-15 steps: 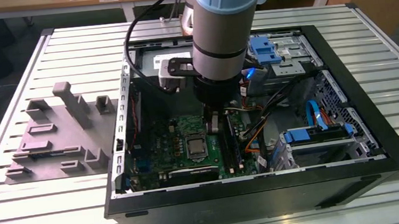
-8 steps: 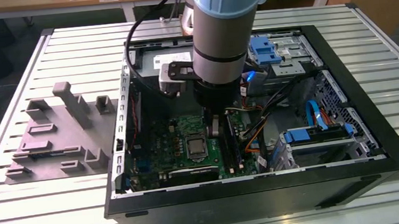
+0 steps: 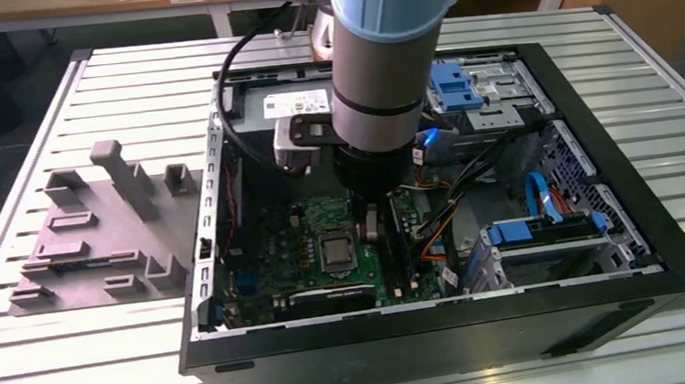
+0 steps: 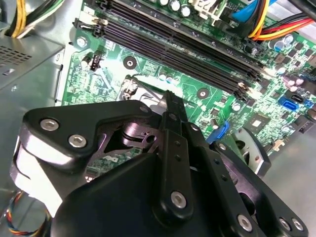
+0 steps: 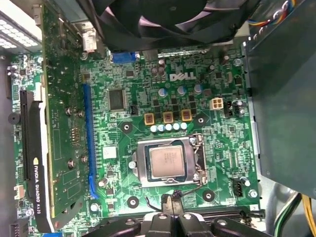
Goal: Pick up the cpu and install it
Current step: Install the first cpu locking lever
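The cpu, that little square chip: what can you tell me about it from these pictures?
The cpu is a thin, flat square with a dull silvery-grey metal top. In the first wrist view it lies level inside its socket frame on the green motherboard. Nothing grips it; the black pincer hangs just beside the socket's edge, apart from the chip.

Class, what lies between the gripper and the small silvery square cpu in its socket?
In the first wrist view, only the socket's metal frame and bare green board separate the gripper from the cpu.
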Controlling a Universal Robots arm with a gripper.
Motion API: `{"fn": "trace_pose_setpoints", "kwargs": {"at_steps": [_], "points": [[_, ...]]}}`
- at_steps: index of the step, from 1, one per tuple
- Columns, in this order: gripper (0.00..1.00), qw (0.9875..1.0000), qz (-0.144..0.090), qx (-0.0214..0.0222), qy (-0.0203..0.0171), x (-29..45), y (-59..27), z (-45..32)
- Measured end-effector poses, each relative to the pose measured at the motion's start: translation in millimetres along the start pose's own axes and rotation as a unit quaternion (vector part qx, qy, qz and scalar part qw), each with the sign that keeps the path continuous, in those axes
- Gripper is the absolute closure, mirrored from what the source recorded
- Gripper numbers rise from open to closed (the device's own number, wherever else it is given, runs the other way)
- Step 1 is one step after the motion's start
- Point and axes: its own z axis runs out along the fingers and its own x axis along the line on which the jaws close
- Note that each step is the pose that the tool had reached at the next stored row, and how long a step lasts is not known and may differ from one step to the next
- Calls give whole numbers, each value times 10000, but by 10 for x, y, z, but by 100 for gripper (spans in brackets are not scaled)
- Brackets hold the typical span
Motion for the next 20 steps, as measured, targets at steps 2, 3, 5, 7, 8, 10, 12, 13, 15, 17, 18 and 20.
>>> {"fn": "trace_pose_setpoints", "kwargs": {"at_steps": [2, 3, 5, 7, 8, 10, 12, 13, 15, 17, 18, 20], "points": [[89, 10000, -14, 0, 1, 18, -2, 6], [89, 10000, -21, 1, 1, 25, -2, 9], [89, 10000, -36, 2, 5, 29, -3, 17], [89, 10000, -50, 3, 13, 30, -4, 30], [89, 10000, -58, 3, 14, 30, -5, 36], [89, 10000, -79, 4, 15, 29, -6, 47], [89, 10000, -93, 4, 17, 31, -6, 58], [89, 10000, -97, 4, 16, 33, -6, 64], [89, 9999, -105, 4, 16, 36, -8, 78], [89, 9999, -116, 4, 17, 42, -9, 92], [89, 9999, -123, 5, 18, 45, -10, 100], [89, 9999, -135, 5, 18, 56, -12, 113]]}}
